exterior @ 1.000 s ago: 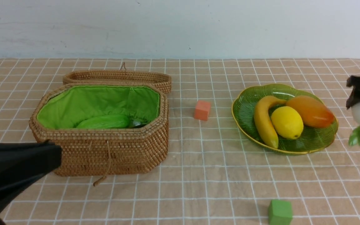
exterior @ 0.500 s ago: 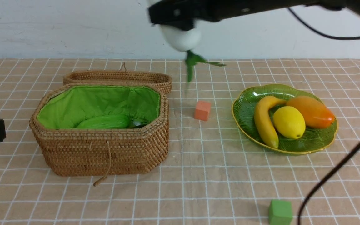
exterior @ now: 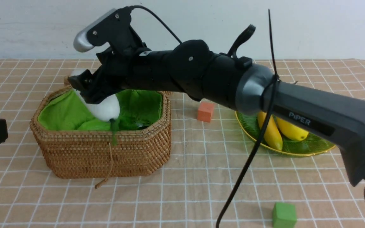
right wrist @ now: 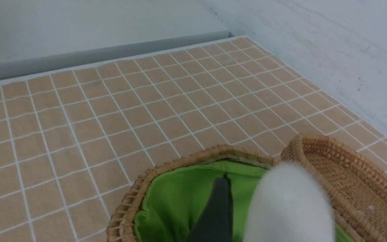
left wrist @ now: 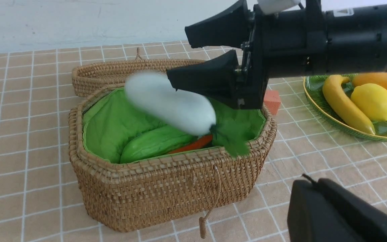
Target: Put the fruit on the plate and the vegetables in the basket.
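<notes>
Basket [exterior: 106, 158] as landmark. Right gripper [left wrist: 210, 57], jaws spread, has swung from beside plate [exterior: 309, 151] to above basket; radish [left wrist: 170, 104] drops free inside. Fruit plated; sorting looks nearly complete. Left gripper's state: cannot tell.

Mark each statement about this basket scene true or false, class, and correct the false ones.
1. The white radish is over the open basket. True.
2. The orange cube sits on the plate. False: it sits on the tablecloth, between basket and plate.
3. The banana lies on the plate. True.
4. The basket holds nothing. False: a green gourd and a carrot lie inside.
</notes>
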Available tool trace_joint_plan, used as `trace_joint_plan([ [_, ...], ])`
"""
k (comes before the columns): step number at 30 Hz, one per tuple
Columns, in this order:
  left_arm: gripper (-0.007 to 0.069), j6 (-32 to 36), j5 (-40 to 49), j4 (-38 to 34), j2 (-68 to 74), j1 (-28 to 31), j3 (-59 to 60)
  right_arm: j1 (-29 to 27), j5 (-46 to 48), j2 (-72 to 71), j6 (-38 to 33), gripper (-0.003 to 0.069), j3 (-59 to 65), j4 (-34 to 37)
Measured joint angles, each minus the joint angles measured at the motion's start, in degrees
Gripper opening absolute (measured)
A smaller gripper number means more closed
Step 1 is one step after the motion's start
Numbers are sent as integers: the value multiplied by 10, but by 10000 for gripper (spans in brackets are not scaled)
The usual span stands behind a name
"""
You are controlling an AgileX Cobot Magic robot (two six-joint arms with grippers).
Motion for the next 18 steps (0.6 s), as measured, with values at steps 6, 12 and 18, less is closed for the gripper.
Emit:
trace_joint_plan([
  [6,6,0,-13,0,0,0,0,-24,169,-97,186,547,-2,-115],
  [12,6,0,-83,-1,0,0,0,-71,434,-234,481,181,-7,-364],
  [18,6,1,-161,-10,-50,0,51,-75,558,-318,602,-13,1,-528],
])
